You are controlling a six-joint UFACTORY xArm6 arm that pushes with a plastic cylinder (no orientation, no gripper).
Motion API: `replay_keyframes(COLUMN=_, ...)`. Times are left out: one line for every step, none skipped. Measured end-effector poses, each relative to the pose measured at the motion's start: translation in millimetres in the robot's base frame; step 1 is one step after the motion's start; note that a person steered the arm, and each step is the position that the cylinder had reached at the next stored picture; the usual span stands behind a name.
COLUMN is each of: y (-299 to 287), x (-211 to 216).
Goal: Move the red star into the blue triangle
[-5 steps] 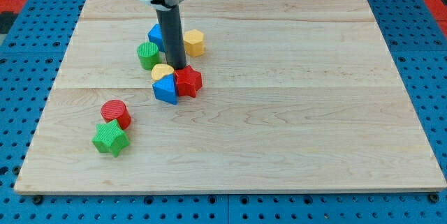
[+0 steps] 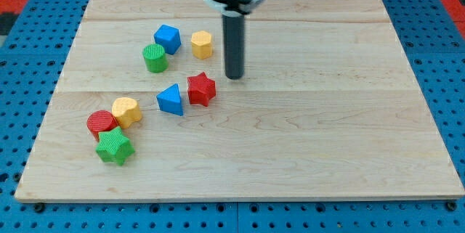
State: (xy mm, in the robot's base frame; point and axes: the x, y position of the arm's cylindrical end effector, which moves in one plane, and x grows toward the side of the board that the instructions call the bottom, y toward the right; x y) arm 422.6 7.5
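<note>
The red star (image 2: 201, 89) lies near the board's middle, just right of the blue triangle (image 2: 171, 100); the two are close, nearly touching. My tip (image 2: 233, 77) stands up and to the right of the red star, a small gap away, touching no block.
A blue cube (image 2: 167, 38), a yellow hexagon (image 2: 202, 44) and a green cylinder (image 2: 154, 58) sit toward the view's top left. A yellow heart (image 2: 126, 110), a red cylinder (image 2: 101, 124) and a green star (image 2: 114, 146) cluster at the lower left. The wooden board (image 2: 327, 139) lies on blue pegboard.
My tip moved right, from between the blocks to the red star's upper right. The yellow heart now lies at the lower left beside the red cylinder, which shifted left. The star and triangle shifted slightly.
</note>
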Motion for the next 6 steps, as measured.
replay_keyframes(y=-64, x=16)
replay_keyframes(y=-106, x=10)
replay_keyframes(y=-109, x=21)
replay_keyframes(y=-113, x=48)
replay_keyframes(y=-104, x=49)
replay_keyframes(y=-37, x=12)
